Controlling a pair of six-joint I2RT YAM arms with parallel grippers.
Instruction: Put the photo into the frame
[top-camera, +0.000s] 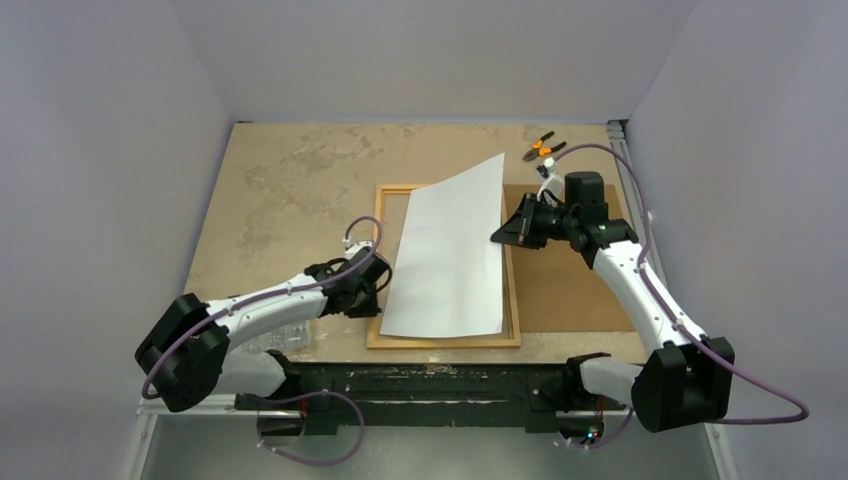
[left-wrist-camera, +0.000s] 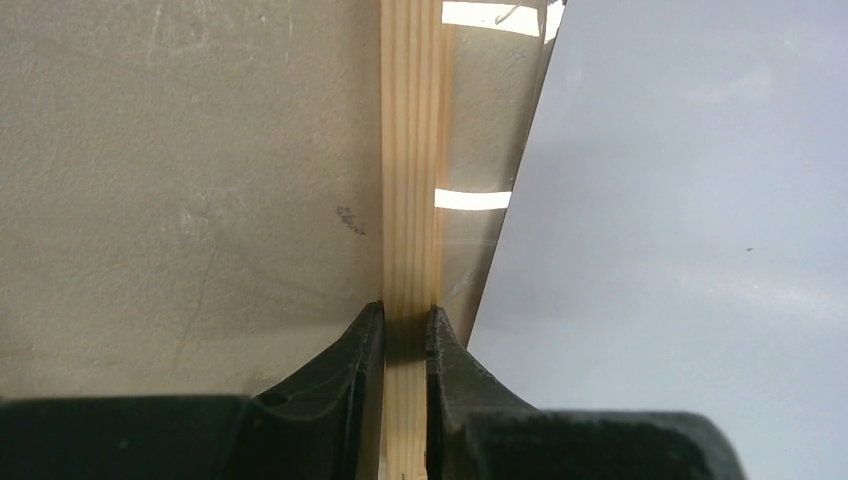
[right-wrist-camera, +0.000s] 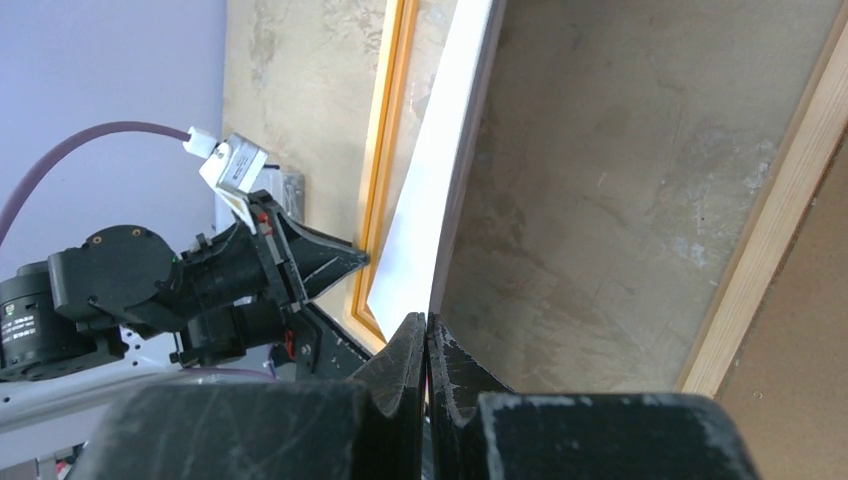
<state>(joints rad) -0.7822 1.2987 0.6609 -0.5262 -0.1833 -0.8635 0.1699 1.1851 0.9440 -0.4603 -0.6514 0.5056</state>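
Left fingers: the black fingers (left-wrist-camera: 350, 365) of the left gripper (left-wrist-camera: 405, 318) are pinching the pale, wood-grained left rail of the large rectangular thin-railed frame (left-wrist-camera: 410, 150). One finger is pressing on each side, with only the rail's width between them.
Right fingers: the right gripper (right-wrist-camera: 428, 325) is closing almost completely, with the tips clamping the right edge of the large, thin rectangular photo (top-camera: 450, 250).
Photo: it is showing its plain white reverse upward, and the printed side is facing away from all views. It is tilting, with the right edge raised in the right gripper and the left edge resting low inside the frame, just beside the gripped rail. Its far right corner is sticking out past the frame's far rail.
Frame: it is lying flat on the mottled tan table (top-camera: 290, 190), showing bright orange along its left rail in the right wrist view. A glossy surface inside the rail is reflecting bright strips.
Backing board: the plain brown flat board (top-camera: 575, 290) is lying just right of the frame, under the right arm.
Far right corner: a small pair of orange-and-black pliers is lying there.
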